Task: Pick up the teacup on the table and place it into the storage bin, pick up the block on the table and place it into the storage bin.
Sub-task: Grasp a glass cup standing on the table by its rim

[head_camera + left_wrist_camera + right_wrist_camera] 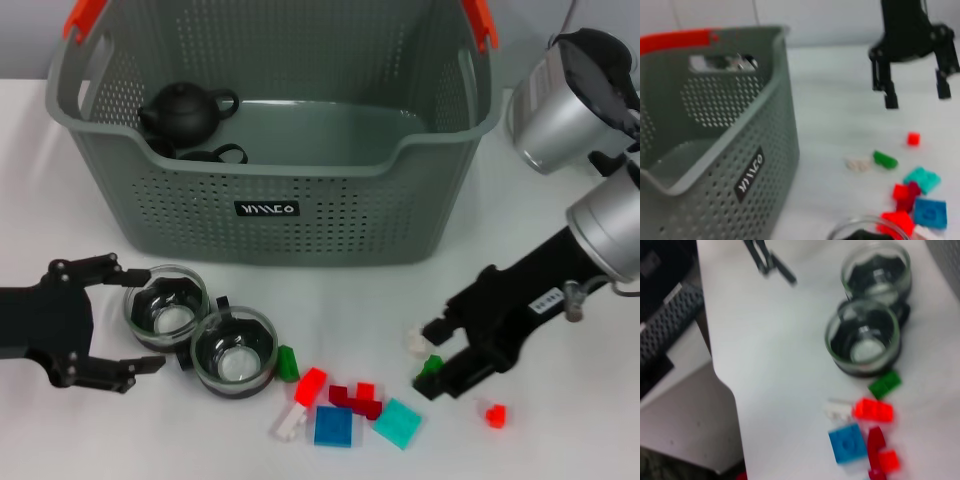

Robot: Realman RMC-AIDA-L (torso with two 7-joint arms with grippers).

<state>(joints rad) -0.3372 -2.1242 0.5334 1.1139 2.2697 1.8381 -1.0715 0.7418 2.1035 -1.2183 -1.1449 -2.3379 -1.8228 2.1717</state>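
Two glass teacups (pixel 167 305) (pixel 233 347) stand side by side on the white table in front of the grey-green storage bin (pixel 300 180). My left gripper (pixel 155 318) is open, its fingertips either side of the left teacup's rim. Loose blocks lie to the right of the cups: green (pixel 288 362), red (pixel 311 385), blue (pixel 333 425) and teal (pixel 398 422). My right gripper (pixel 432 357) is open over a white block (pixel 416 341) and a green block (pixel 432 365), holding nothing. The left wrist view shows the right gripper (pixel 914 96) raised above those blocks.
A black teapot (pixel 183 110) sits inside the bin at its back left corner. A silver kettle (pixel 560 100) stands at the back right. A small red block (pixel 494 414) lies beside the right arm. The table edge (pixel 725 385) shows in the right wrist view.
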